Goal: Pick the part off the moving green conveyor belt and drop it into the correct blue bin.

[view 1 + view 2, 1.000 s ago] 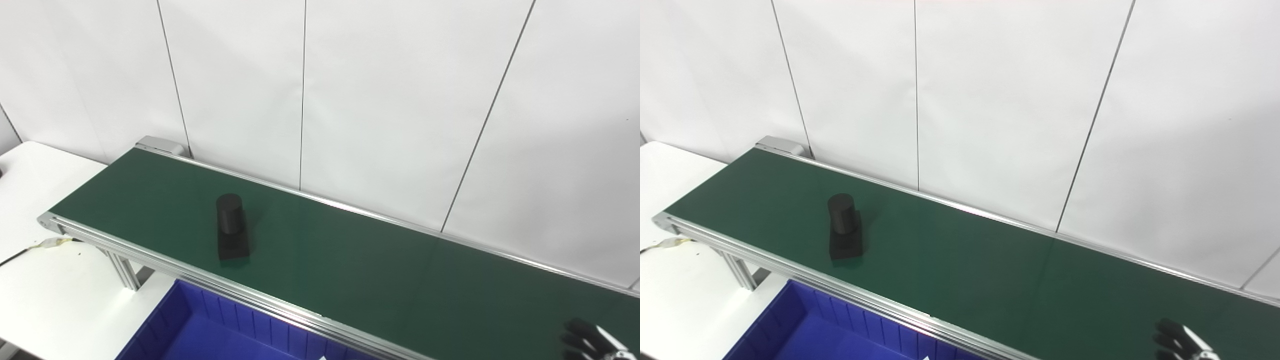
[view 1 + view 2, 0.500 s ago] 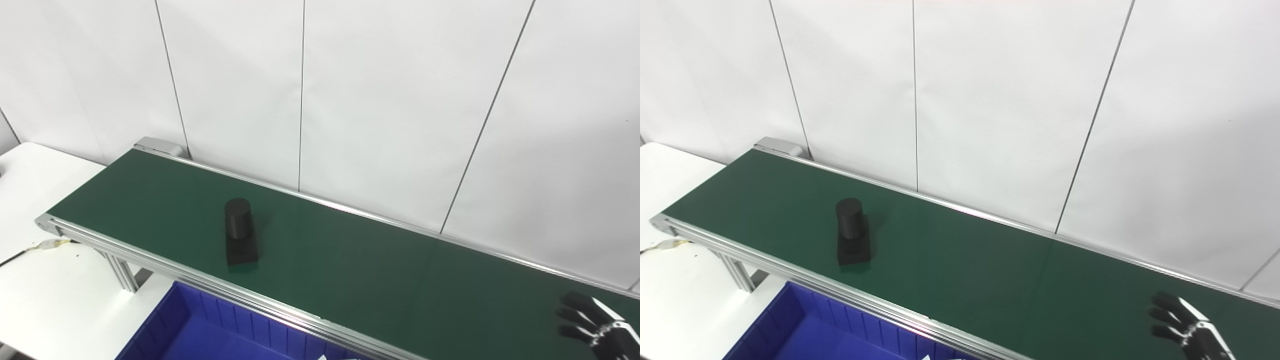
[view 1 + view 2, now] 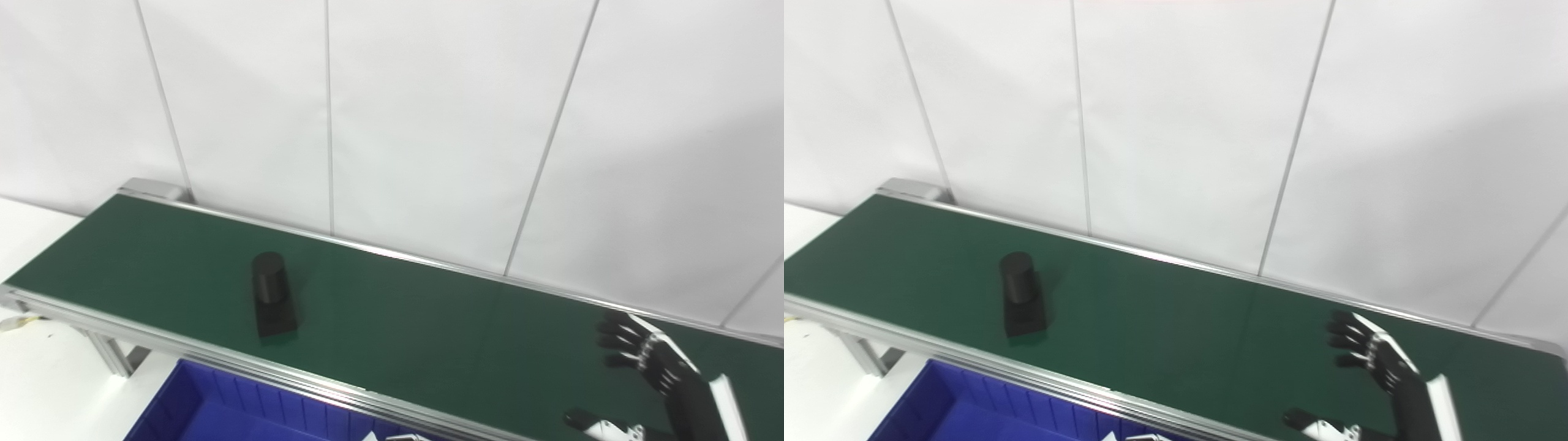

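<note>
On the green conveyor belt [image 3: 429, 324], toward its left end and nearer the front rail, we find the black part [image 3: 272, 295]: a cylinder joined to a square block, untouched. Over the belt's right end we note the right hand [image 3: 649, 361], fingers [image 3: 615, 340] spread apart and thumb [image 3: 582, 420] out, holding nothing, well apart from the part. Below the front rail we see a blue bin [image 3: 202, 410]. We see no left hand.

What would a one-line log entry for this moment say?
part: upright on belt, untouched | right hand: open, above belt | left hand: unseen | blue bin: below belt
</note>
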{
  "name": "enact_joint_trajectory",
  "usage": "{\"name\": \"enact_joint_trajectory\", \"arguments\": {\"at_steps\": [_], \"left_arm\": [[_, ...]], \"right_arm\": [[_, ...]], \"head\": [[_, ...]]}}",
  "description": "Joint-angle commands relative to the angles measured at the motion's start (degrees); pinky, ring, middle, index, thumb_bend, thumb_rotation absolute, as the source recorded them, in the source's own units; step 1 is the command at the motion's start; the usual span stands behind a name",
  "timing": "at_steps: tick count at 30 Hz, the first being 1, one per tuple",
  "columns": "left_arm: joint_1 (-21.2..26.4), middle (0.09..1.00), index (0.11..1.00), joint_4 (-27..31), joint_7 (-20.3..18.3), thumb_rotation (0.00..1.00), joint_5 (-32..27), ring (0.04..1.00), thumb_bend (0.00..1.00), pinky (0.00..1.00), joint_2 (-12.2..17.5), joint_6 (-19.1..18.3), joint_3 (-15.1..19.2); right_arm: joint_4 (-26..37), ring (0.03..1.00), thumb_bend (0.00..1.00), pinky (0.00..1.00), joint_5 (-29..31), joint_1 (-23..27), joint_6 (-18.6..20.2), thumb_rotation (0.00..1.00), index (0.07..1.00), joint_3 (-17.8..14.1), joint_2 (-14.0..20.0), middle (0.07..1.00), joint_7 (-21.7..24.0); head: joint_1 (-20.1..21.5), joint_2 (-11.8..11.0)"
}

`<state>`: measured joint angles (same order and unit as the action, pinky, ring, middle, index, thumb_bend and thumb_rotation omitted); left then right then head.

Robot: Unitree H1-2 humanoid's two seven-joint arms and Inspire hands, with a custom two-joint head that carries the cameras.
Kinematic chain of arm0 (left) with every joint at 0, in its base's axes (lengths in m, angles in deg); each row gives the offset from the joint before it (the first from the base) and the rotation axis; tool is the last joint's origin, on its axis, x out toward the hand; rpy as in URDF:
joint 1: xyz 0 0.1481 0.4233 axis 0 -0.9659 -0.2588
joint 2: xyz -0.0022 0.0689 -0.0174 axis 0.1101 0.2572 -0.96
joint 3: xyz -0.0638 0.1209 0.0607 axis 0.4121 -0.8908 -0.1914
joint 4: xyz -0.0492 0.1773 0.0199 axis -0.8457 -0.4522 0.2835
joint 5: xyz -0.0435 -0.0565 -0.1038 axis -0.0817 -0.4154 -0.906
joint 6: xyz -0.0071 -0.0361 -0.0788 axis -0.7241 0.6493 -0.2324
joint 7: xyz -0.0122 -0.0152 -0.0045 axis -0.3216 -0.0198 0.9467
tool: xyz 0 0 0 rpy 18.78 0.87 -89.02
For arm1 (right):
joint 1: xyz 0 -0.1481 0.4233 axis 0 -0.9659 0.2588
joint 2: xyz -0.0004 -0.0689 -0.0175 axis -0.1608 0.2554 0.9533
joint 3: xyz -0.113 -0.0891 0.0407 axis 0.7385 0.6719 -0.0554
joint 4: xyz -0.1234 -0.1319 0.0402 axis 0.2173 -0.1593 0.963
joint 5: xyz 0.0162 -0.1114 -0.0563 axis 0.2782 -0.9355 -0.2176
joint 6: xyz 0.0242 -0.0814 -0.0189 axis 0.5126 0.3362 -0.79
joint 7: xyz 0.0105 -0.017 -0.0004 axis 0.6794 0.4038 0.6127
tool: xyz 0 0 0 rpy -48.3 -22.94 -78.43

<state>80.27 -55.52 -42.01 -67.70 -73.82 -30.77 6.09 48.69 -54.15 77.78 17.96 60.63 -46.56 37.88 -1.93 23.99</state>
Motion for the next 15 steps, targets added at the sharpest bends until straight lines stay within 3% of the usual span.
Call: {"name": "enact_joint_trajectory", "arguments": {"at_steps": [1, 15], "left_arm": [[0.4, 0.783, 0.703, 1.2, -0.5, 0.08, -1.1, 0.752, 0.96, 0.61, 0.6, 2.3, 0.3], [0.2, 0.792, 0.712, 1.9, 0.1, 0.08, -0.7, 0.746, 0.97, 0.58, 1.9, 2.3, 0.5]], "right_arm": [[0.7, 0.696, 0.85, 0.61, -0.8, 1.0, 0.7, 0.26, 0.777, 0.4, -0.7, 0.738, -0.2], [0.0, 0.739, 0.77, 0.67, -6.6, 3.9, 3.1, 0.26, 0.817, 4.3, -4.4, 0.783, 0.3]], "head": [[0.7, 0.1], [2.0, 0.7]]}}
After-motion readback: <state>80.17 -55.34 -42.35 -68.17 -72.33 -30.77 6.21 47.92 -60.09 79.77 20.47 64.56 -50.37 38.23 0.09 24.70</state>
